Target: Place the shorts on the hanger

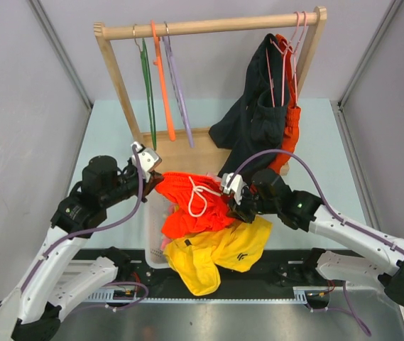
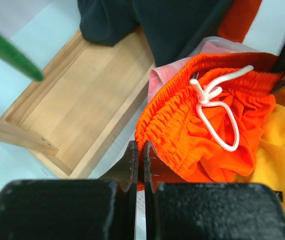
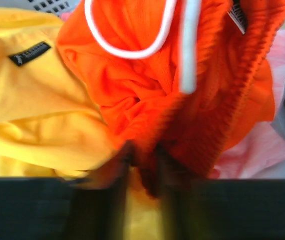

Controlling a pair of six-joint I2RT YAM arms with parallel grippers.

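The bright orange shorts (image 1: 191,206) with a white drawstring (image 1: 200,195) hang bunched between my two grippers above a white basket. My left gripper (image 1: 153,177) is shut on the left end of the elastic waistband (image 2: 155,122). My right gripper (image 1: 233,201) is closing on the right end of the waistband; its view is blurred, with orange fabric (image 3: 182,125) between the fingers. The orange hanger (image 1: 162,78) hangs by its hook on the wooden rail, between a green and a lilac hanger, well beyond both grippers.
Yellow shorts (image 1: 212,256) with a dark logo drape over the basket (image 1: 152,238) front. A green hanger (image 1: 147,85) and lilac hanger (image 1: 178,89) flank the orange one. A dark garment (image 1: 251,114) and red-orange garment (image 1: 290,124) hang at the rail's right. The wooden rack base (image 2: 77,100) lies behind.
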